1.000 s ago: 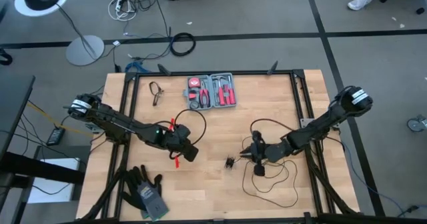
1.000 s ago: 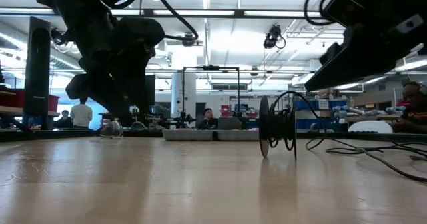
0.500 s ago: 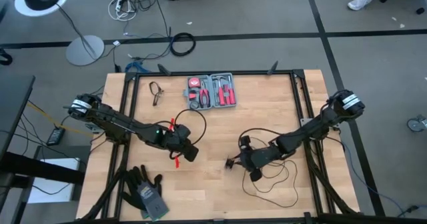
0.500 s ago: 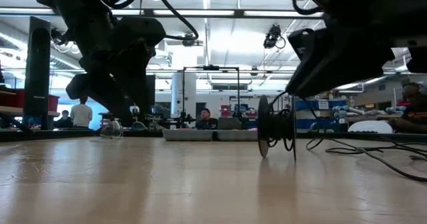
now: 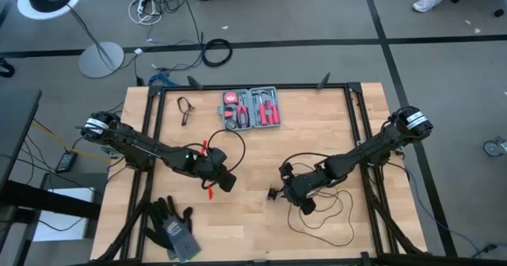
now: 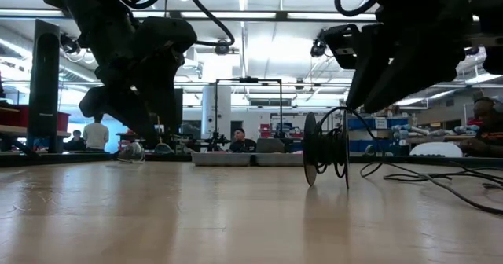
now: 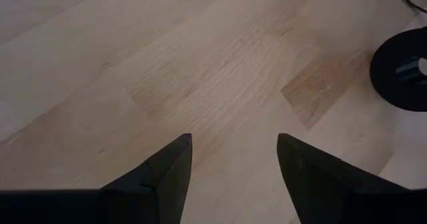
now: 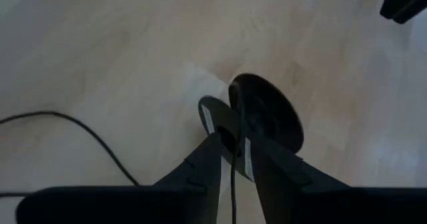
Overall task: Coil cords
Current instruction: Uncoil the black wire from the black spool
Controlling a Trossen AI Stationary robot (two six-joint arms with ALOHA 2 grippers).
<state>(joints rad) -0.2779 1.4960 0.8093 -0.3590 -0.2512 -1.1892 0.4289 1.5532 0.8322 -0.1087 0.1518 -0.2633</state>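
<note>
Right end effector (image 8: 232,159) low over the worktop (image 5: 238,226) centre, fingers narrow with the thin wire (image 8: 233,184) running up between them; cannot tell whether actually pinched. Just ahead of the fingertips, a small black spool (image 8: 257,121) standing on edge, wire partly wound on it. Rest of the wire (image 5: 329,214) sprawled in loose loops near the right arm.

Left end effector (image 7: 233,164) waiting, spread wide and empty, hovering over bare wood well apart from the spool.

Risks, as judgement: spool likely to tip or roll if nudged by the fingers; thin wire apt to slip out of a loose pinch; slack loops could snag under the arm and drag the spool off line.
</note>
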